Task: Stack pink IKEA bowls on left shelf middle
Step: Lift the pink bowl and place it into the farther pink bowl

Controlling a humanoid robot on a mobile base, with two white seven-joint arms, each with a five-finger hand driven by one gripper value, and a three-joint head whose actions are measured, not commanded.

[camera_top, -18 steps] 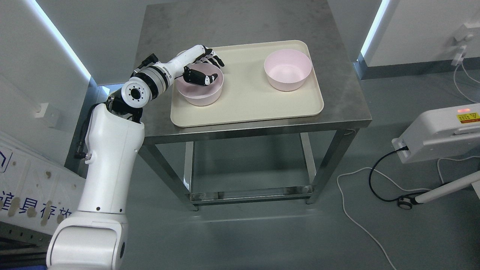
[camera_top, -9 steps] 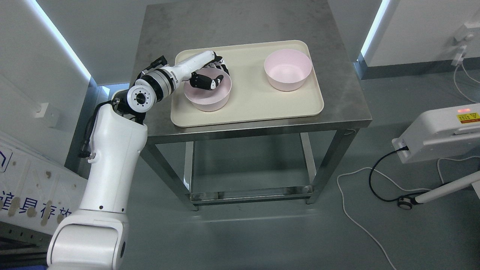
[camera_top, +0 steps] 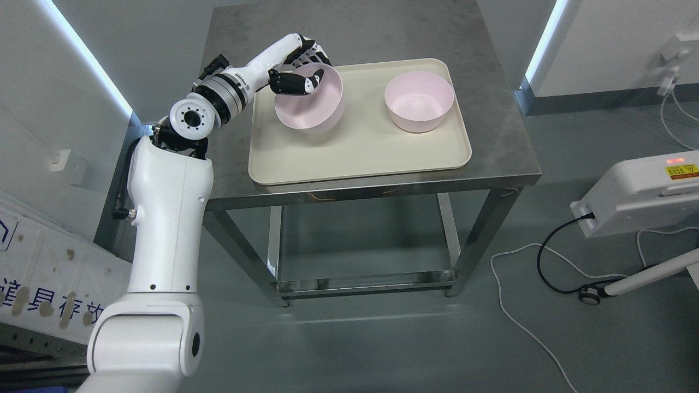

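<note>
The left robot hand (camera_top: 299, 68) gripped a pink bowl (camera_top: 309, 98) by its rim, thumb inside. Since a second before, it had lifted the bowl off the tray (camera_top: 357, 144), tilted. The second bowl (camera_top: 419, 101) sat to the hand's right on the tray.

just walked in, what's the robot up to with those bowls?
The left hand grips a pink bowl by its rim, thumb inside, and holds it tilted above the left part of the beige tray. A second pink bowl sits upright on the tray's right side, untouched. The tray rests on a steel table. Nothing is stacked yet. The right arm is out of view.
</note>
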